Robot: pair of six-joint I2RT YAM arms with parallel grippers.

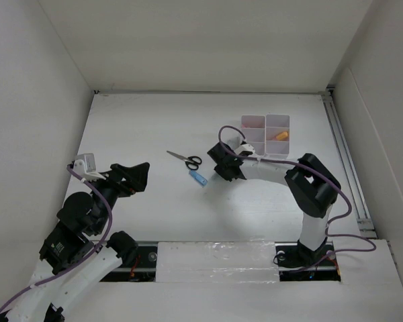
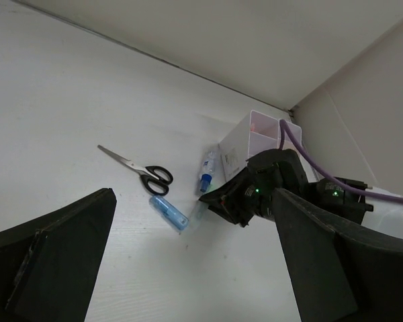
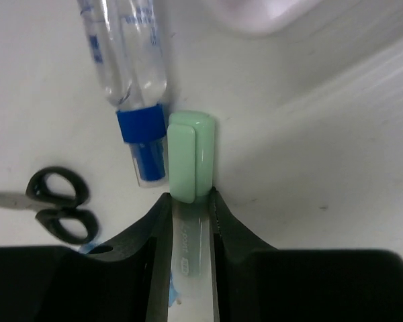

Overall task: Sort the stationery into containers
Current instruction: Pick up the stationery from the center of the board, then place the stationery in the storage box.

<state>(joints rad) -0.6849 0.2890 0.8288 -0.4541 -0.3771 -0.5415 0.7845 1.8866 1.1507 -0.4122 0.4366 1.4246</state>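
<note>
My right gripper [image 3: 189, 199] is shut on the pale barrel of a green-capped marker [image 3: 191, 154], low over the table just left of the white six-compartment organiser [image 1: 265, 119]. Beside the green cap lies a clear blue-capped bottle [image 3: 131, 87]. Black-handled scissors [image 1: 185, 159] and a short blue tube [image 1: 199, 178] lie left of the right gripper [image 1: 227, 164]. An orange marker [image 1: 281, 135] sits in a right-hand compartment. My left gripper [image 1: 131, 178] hovers open and holds nothing, well left of these items. In the left wrist view, the scissors [image 2: 144, 173], blue tube [image 2: 168, 213] and bottle [image 2: 206, 176] show.
White walls close in the table on the left, back and right. A metal rail [image 1: 346, 161] runs along the right edge. The right arm [image 1: 309, 188] arches over the table's right half, trailing a purple cable.
</note>
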